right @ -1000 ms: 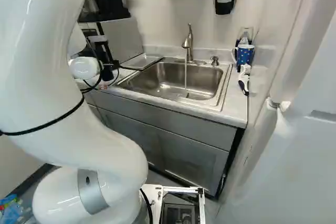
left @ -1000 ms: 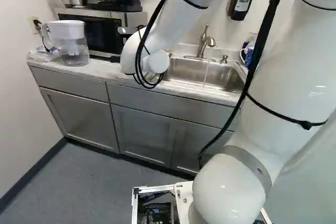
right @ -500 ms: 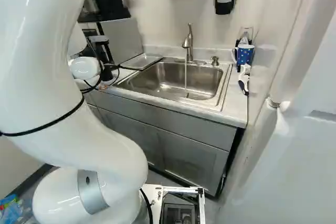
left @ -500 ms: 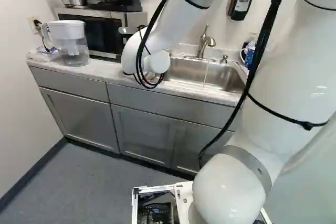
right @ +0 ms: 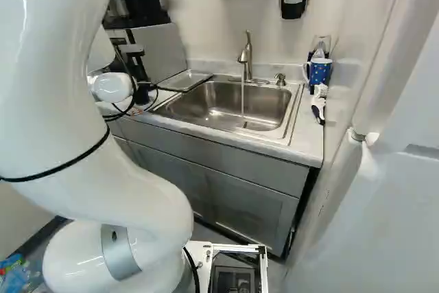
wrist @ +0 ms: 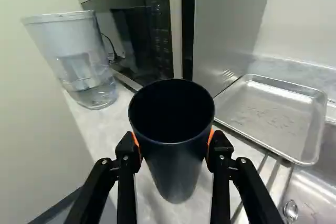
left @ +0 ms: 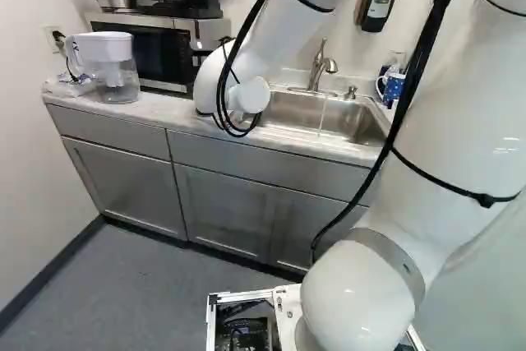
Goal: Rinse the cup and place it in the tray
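Observation:
In the right base view my gripper (right: 143, 90) shows only as a dark part beside the white wrist joint, over the counter left of the sink. The wrist view has the gripper (wrist: 174, 148) shut on a dark cup (wrist: 176, 174), an orange pad pressing each side. The cup's mouth faces up; whether its base touches the counter I cannot tell. Beyond the cup, on the sink side, lies a shallow metal tray (wrist: 270, 114), also seen in the right base view. Water runs from the faucet (right: 246, 60) into the steel sink (right: 230, 104).
A microwave (wrist: 142, 27) and a clear water pitcher (wrist: 84, 66) stand on the counter (left: 156, 108) past the cup. Right of the sink in the right base view are a blue mug (right: 319, 72) and a brush (right: 319, 104). A spoon-like metal piece (wrist: 290, 210) lies near the sink's edge.
My arm has shifted slightly; its wrist sits a little farther right in the left base view. The base, sink and running water look the same.

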### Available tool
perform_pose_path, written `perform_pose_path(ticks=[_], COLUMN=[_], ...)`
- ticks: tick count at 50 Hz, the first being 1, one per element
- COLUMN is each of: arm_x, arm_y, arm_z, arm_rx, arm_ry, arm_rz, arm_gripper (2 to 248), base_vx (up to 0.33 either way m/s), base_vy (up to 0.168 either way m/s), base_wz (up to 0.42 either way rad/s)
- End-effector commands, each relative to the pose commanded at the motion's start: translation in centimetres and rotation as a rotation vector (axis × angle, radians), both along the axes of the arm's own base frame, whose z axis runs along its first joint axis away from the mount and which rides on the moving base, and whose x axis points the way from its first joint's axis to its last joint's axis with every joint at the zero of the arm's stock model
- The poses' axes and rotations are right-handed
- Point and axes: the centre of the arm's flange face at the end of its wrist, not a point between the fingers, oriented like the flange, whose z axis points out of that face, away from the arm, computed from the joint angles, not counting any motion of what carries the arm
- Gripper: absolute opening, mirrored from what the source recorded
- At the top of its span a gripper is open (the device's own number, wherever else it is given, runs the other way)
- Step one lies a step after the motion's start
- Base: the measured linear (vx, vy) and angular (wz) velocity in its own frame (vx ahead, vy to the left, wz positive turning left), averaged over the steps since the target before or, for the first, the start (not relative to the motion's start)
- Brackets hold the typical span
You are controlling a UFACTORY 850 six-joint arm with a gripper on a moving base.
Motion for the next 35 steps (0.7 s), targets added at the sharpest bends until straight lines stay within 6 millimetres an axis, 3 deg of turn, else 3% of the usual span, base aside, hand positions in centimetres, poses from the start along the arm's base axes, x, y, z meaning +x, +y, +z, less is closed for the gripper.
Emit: perform_pose_path(ticks=[35], arm_x=[0.6], arm_y=[-5.3], arm_z=[3.7], arm_rx=[0.034], arm_ry=[-0.072], arm_rz=[-0.110], arm_gripper=[126], base_vx=[0.000], base_vy=[0.000], base_wz=[0.000])
